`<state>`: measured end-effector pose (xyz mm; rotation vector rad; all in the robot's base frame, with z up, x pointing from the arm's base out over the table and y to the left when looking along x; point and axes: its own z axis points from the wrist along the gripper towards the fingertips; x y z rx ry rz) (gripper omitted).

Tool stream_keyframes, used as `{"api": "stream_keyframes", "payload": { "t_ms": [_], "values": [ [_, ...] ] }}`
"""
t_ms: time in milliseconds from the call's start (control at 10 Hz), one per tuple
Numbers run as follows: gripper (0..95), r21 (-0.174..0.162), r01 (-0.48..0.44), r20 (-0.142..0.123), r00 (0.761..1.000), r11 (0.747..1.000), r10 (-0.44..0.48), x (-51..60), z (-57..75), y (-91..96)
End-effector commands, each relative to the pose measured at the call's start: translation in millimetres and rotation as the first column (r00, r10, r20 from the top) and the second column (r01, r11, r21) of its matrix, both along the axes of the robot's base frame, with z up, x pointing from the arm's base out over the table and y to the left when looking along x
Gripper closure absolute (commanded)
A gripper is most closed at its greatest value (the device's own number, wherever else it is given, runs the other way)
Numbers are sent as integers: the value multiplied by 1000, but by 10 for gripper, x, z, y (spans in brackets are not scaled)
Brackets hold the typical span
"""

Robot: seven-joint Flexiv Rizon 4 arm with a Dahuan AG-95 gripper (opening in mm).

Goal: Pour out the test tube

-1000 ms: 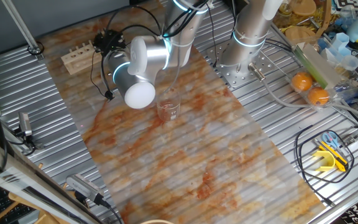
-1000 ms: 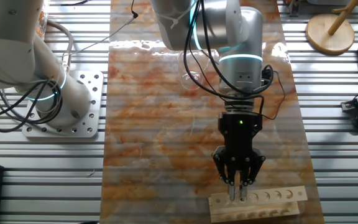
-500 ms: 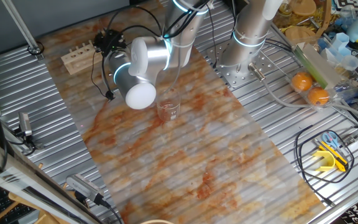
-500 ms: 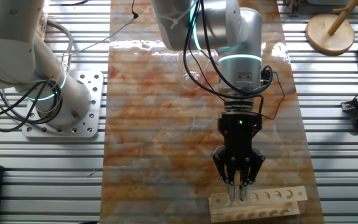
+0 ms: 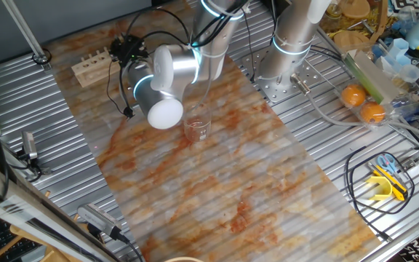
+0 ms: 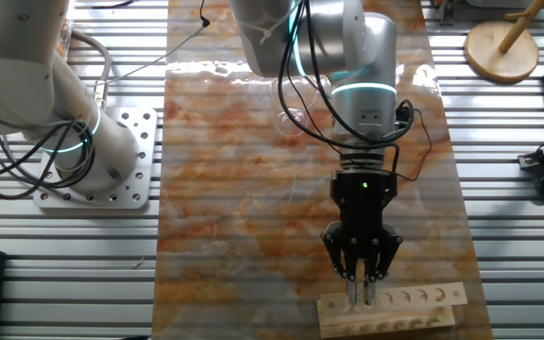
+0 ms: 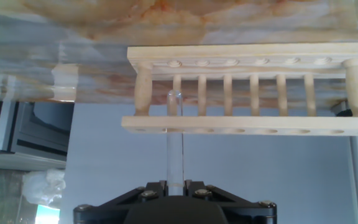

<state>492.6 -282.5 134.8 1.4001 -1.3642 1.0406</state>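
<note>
Gripper (image 6: 359, 283) pinching the test tube (image 7: 174, 140) at the wooden rack (image 6: 392, 310).
Draw the tube straight along its axis until clear of the rack holes; tilting early risks snapping glass.

One test tube (image 7: 174, 140), one rack (image 7: 247, 93), one beaker (image 5: 197, 121) — two oranges (image 5: 363, 104).

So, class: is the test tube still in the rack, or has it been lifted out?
Still in the rack. In the hand view the tube passes through the rack's end hole, its upper part between the claw's fingers.
</note>
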Motion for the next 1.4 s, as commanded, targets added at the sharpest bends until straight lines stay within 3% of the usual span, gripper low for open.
{"api": "stream_keyframes", "payload": {
  "t_ms": [100, 600, 1400],
  "values": [
    [950, 3, 1, 0, 1000, 1000, -1, -11, 25, 8],
    [950, 17, -13, 8, 1000, 1000, 13, -87, 183, 39],
    [950, 10, -53, 11, 999, 999, 52, -177, 419, 125]
  ]
}}
